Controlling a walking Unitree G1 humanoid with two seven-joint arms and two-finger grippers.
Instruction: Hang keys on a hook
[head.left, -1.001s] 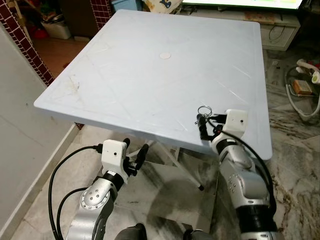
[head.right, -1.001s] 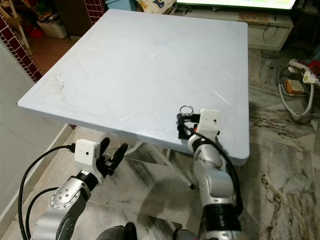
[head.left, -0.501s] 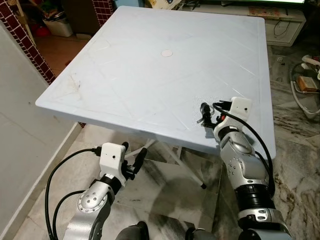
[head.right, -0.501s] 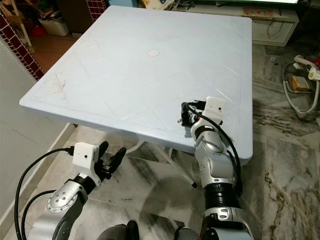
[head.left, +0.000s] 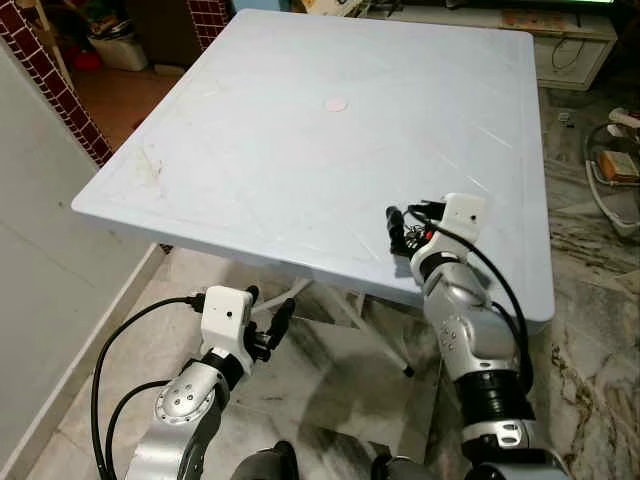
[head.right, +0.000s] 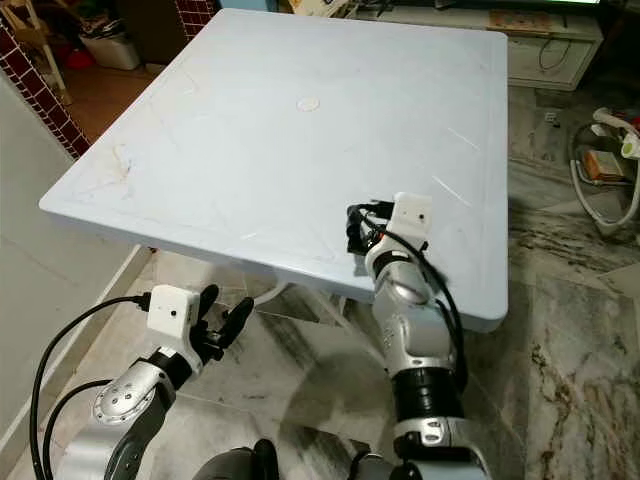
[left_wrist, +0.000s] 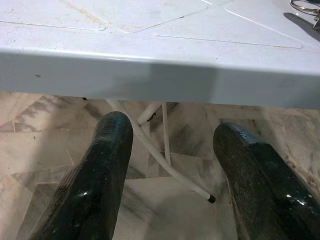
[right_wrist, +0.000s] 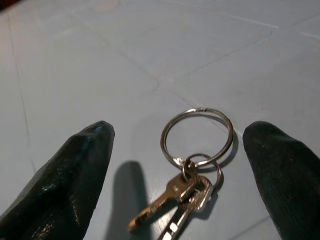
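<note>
Item: small silver keys on a steel split ring (right_wrist: 192, 165), flat on my pale plastic table (head.left: 300, 150). Right gripper (right_wrist: 180, 165) spread wide, empty, straddling them for pickup. Left gripper (left_wrist: 172, 185) open, idle below the table edge.

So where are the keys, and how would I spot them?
Look at the big pale blue table, at its near edge on the robot's right. There the open right pincer hovers over the keys: two small keys on a large silver ring, the only shiny metal thing lying on the tabletop.
</note>
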